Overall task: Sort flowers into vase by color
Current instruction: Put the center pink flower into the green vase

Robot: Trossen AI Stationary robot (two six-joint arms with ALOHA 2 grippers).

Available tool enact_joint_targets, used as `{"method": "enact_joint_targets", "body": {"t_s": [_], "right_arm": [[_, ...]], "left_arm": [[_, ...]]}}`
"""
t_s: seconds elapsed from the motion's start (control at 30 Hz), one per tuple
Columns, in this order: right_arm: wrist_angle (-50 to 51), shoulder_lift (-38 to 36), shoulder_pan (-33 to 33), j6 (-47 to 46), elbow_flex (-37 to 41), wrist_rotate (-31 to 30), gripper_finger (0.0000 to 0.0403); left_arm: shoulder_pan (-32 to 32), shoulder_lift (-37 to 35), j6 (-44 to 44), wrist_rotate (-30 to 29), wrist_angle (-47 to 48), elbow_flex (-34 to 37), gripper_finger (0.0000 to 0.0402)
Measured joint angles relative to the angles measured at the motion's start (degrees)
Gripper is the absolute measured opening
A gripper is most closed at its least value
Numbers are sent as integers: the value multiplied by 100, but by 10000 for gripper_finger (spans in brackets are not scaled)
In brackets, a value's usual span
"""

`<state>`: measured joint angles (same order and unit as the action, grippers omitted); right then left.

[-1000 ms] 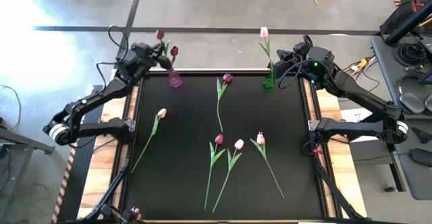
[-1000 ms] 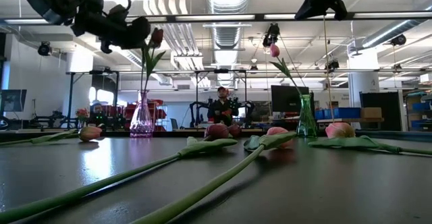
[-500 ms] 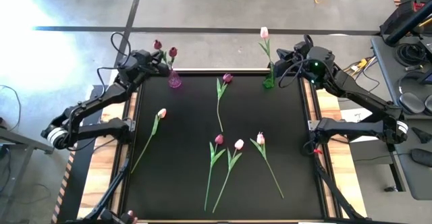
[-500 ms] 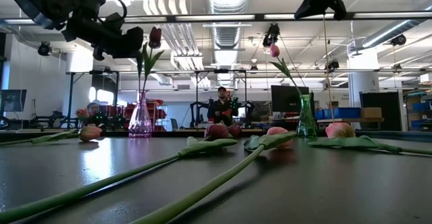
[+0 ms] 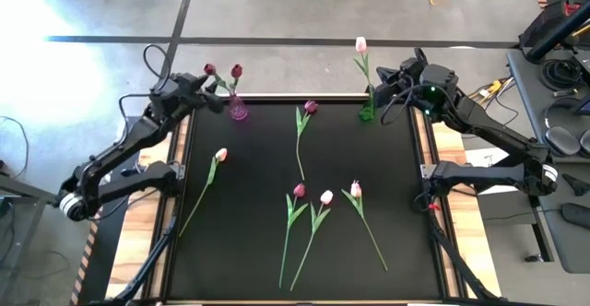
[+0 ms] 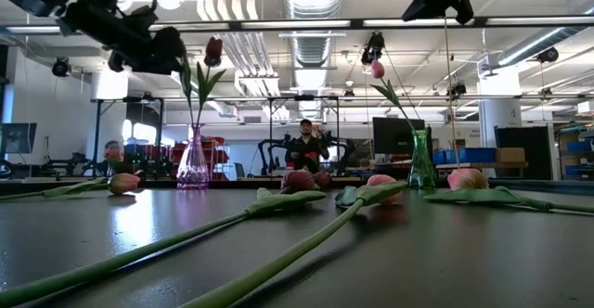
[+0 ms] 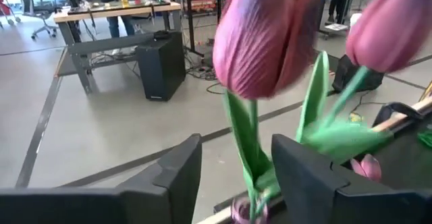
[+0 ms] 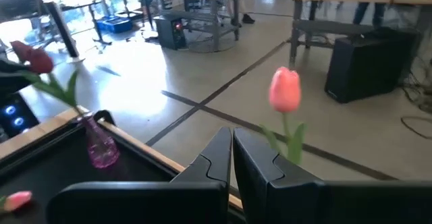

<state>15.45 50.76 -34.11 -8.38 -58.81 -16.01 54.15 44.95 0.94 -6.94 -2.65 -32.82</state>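
Observation:
Two dark magenta flowers (image 5: 236, 70) stand with their stems in a purple glass vase (image 5: 239, 110) at the table's far left edge. My left gripper (image 5: 212, 95) is open just left of them; one stem (image 7: 244, 143) shows beyond the gap between its fingers. A pink flower (image 5: 360, 44) stands in a green vase (image 5: 368, 112) at the far right, with my right gripper (image 5: 383, 77) shut beside it, above the vase. Several more flowers lie flat on the black table, among them a magenta one (image 5: 311, 107) and a pale one (image 5: 220, 155).
Three flowers (image 5: 326, 197) lie side by side in the table's near middle, stems pointing toward the near edge. Wooden rails (image 5: 427, 149) and the arms' bases flank the black mat. People and workbenches (image 6: 304, 150) show in the room beyond the far edge.
My left gripper has opened and let go of a magenta flower. The flower has sunk lower and now stands in the purple vase, leaning left next to the other magenta one.

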Motion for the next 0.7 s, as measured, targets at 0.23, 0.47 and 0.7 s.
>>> {"method": "enact_joint_targets", "body": {"t_s": [0.23, 0.47, 0.7], "right_arm": [[20, 0, 453, 98, -2, 102, 9], [626, 3, 1429, -425, -4, 292, 9], [1649, 437, 3011, -2516, -7, -306, 13]], "left_arm": [[-11, -1157, -460, 224, 719, 367, 171], [-13, -2223, -1135, 1277, 1391, 713, 155], [-21, -3036, -1284, 1700, 2149, 724, 112]]}}
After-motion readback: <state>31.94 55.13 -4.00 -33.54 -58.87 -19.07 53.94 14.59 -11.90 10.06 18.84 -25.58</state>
